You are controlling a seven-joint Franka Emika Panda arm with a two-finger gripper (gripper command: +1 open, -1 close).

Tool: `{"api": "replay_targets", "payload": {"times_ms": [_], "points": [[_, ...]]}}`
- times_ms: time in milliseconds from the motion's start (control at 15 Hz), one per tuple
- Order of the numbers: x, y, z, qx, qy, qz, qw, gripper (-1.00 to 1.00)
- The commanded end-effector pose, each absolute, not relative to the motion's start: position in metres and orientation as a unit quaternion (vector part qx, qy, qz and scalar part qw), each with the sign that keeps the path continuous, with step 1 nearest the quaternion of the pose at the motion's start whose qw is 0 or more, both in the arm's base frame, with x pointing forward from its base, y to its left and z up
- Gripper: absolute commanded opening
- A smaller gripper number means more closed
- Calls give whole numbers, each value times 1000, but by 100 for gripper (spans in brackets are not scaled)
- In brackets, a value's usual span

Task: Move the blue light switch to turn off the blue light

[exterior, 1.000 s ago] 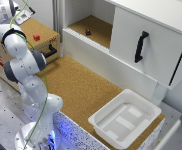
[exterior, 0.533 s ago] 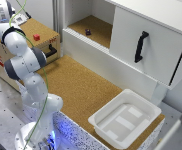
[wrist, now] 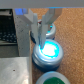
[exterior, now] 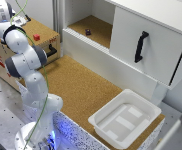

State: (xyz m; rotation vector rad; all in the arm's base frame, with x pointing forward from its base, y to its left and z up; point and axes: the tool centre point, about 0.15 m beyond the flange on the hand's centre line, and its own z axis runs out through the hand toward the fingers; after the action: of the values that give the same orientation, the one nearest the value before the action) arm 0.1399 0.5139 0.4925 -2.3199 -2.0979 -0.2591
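Note:
In the wrist view the blue light (wrist: 48, 51) is a round dome that glows bright blue-white, lit, on the cork top beside a grey box edge. My gripper (wrist: 43, 31) hangs right over its far rim, the two white fingers (wrist: 36, 31) close together with only a narrow slit and nothing between them. I cannot make out a separate switch part. In the exterior view only the white arm (exterior: 26, 60) shows at the exterior view's left; the gripper and the light are hidden behind it.
A green round light (wrist: 53, 79) sits next to the blue one. A wooden box with a red block (exterior: 36, 37) stands behind the arm. There is a white bin (exterior: 123, 120) on the cork table and a cabinet with a black handle (exterior: 139, 46).

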Motion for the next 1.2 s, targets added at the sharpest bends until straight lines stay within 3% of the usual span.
{"api": "replay_targets", "payload": {"times_ms": [0,333,467,600,667,867,1133], "points": [[164,551,460,-763,-642,-51,-49,-100],[169,541,441,-768,-635,-42,-72,-100],[164,542,479,-778,-621,-77,-60,-100],[166,533,549,-788,-600,-133,-44,-100],[167,526,570,-787,-597,-145,-48,100],[180,501,589,-800,-576,-154,-67,100],[204,462,569,-842,-517,-133,-72,100]]}}
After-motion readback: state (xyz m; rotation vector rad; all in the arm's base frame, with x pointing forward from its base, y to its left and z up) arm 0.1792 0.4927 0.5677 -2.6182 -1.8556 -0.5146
